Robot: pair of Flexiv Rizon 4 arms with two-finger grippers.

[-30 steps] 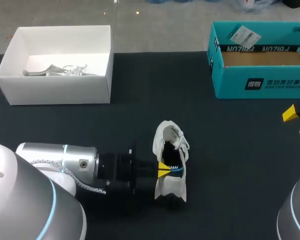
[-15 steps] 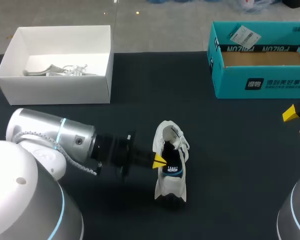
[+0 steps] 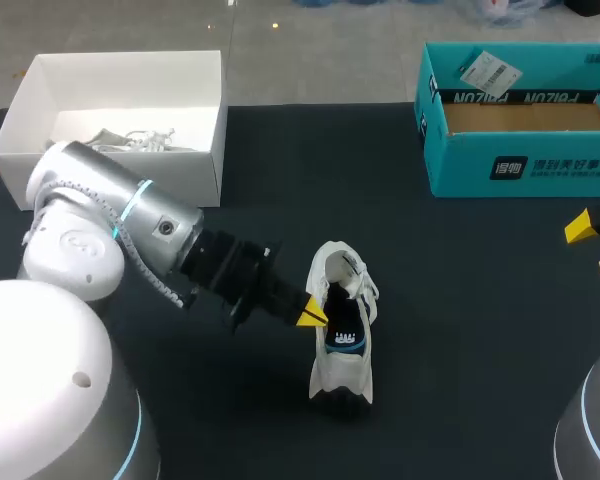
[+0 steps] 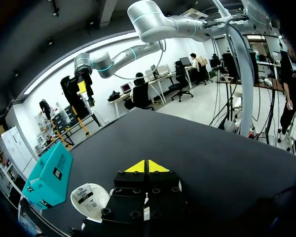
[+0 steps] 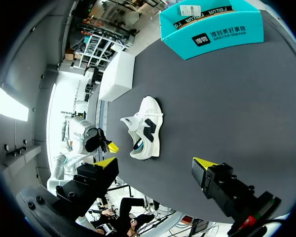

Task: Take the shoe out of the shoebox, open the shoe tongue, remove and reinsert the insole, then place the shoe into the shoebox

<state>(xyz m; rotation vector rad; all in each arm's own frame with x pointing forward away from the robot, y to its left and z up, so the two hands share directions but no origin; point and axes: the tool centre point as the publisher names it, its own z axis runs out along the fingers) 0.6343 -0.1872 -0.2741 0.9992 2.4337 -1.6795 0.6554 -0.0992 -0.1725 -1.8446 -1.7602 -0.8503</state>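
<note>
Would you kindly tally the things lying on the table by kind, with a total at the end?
Boxes: 2 (white box, teal shoebox)
Shoes: 1 (white shoe)
Total: 3

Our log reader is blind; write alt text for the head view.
The left arm's end effector, tips together, sits at the opening of a white shoe on the dark table. A white box and teal shoebox stand at the far edge.
</note>
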